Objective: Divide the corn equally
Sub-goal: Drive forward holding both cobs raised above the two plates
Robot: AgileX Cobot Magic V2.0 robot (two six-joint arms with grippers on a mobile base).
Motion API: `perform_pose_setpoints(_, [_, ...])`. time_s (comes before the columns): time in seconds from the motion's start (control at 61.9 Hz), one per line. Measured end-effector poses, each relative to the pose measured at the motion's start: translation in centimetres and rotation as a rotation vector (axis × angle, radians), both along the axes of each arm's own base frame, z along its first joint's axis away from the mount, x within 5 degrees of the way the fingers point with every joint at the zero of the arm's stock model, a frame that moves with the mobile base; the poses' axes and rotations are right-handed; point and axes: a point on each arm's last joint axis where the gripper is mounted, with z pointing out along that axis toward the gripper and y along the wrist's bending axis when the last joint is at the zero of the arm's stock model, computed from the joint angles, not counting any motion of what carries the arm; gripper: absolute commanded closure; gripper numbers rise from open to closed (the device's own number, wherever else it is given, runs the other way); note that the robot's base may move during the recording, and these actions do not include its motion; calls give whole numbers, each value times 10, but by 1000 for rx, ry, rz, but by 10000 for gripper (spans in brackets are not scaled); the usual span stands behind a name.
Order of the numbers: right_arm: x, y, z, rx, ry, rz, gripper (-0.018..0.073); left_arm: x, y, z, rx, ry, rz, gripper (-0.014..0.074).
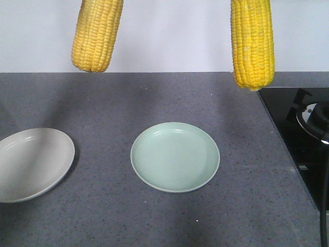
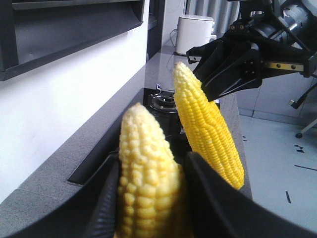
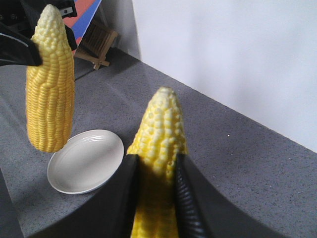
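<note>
- Okay, logged the countertop (image 1: 103, 103) first: dark speckled grey, filling most of the front view. Noted the black cooktop (image 1: 293, 134) set in at its right edge.
- Right. Tagged plates next?
- Yep. Marked the green plate (image 1: 175, 157) lying flat near the centre, then the grey plate (image 1: 31, 164) at the left, cut by the frame edge, well apart from the green one.
- And found the corn where?
- Up in the air, off the counter. Tagged the left cob (image 1: 96, 33) hanging upper left, blunt end down, and the right cob (image 1: 252, 41) upper right, near the cooktop side. Touched neither plate.
- Checked fingers?
- Checked. Put the left gripper (image 2: 153, 183) as clamped on the left cob, black fingers (image 2: 106, 198) pressed on both sides, pointed tip poking out past them. Same for the right gripper (image 3: 156, 183), closed tight round the right cob.
</note>
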Motion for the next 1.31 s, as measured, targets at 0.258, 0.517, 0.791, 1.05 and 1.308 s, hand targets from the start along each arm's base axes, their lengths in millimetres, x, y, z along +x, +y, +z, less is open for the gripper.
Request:
perform_pose_setpoints(0.258, [0,0,0,0,0,0,565,0,0,0,0,0,0,603])
perform_pose_setpoints(0.517, [0,0,0,0,0,0,565,0,0,0,0,0,0,603])
perform_pose_setpoints(0.791, [0,0,0,0,0,0,565,0,0,0,0,0,0,603])
perform_pose_setpoints(1.05, [0,0,0,0,0,0,565,0,0,0,0,0,0,603])
perform_pose_setpoints(1.308, [0,0,0,0,0,0,565,0,0,0,0,0,0,603])
